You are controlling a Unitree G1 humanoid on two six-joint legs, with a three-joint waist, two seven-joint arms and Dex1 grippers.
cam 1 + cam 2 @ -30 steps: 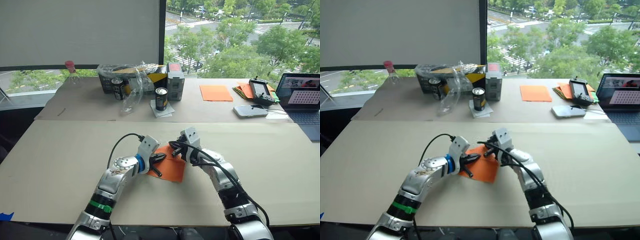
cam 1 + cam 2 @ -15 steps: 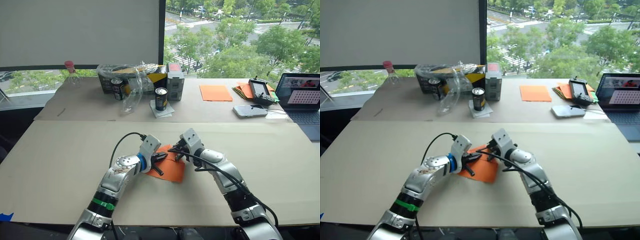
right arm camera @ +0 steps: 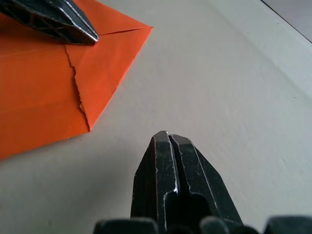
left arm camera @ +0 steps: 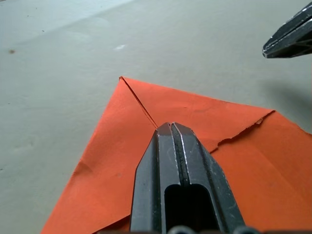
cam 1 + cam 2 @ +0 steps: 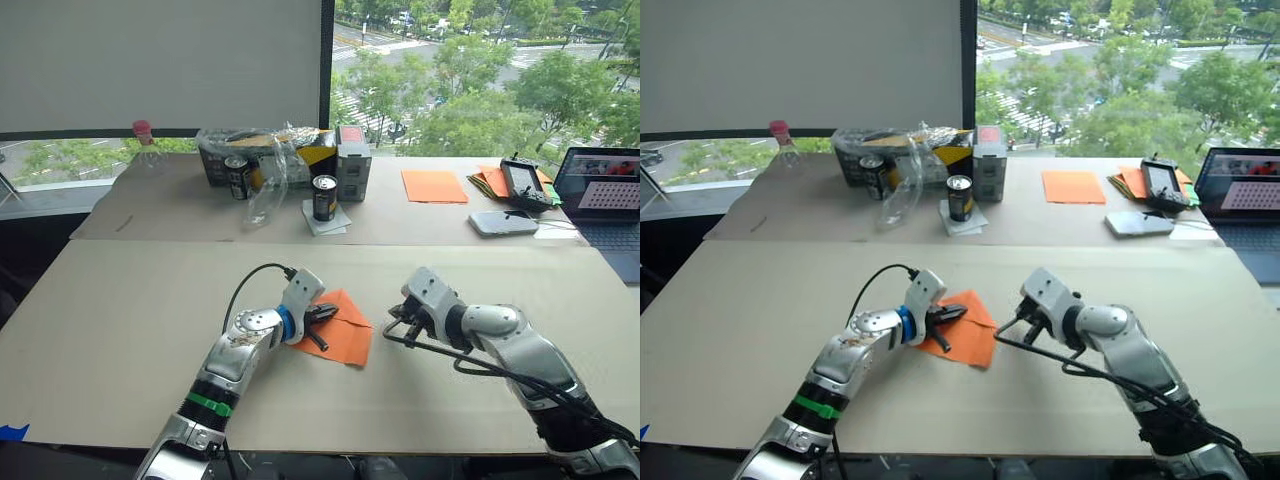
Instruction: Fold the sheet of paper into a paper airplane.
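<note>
The sheet of paper (image 5: 350,340) lies on the near table, bright orange, with folded flaps that meet in a point and a ragged flap edge (image 3: 75,83). My left gripper (image 5: 325,314) is shut, and its joined fingertips (image 4: 170,129) rest on top of the paper along the fold line. My right gripper (image 5: 390,330) is shut too. It hovers over bare table just right of the paper, a short gap from its edge, with nothing in it. The left fingers (image 3: 58,19) show in the right wrist view, over the paper.
On the back table stand two cans (image 5: 323,197), a crumpled plastic bag (image 5: 265,165), a box (image 5: 352,160) and a bottle (image 5: 145,140). Back right are a smooth orange sheet (image 5: 434,186), a pile of orange and green papers (image 5: 488,180), a controller (image 5: 521,182), a phone (image 5: 503,222) and a laptop (image 5: 605,190).
My right gripper has come off the paper's top edge and moved right, clear of the sheet. The left gripper stays pressed on the paper.
</note>
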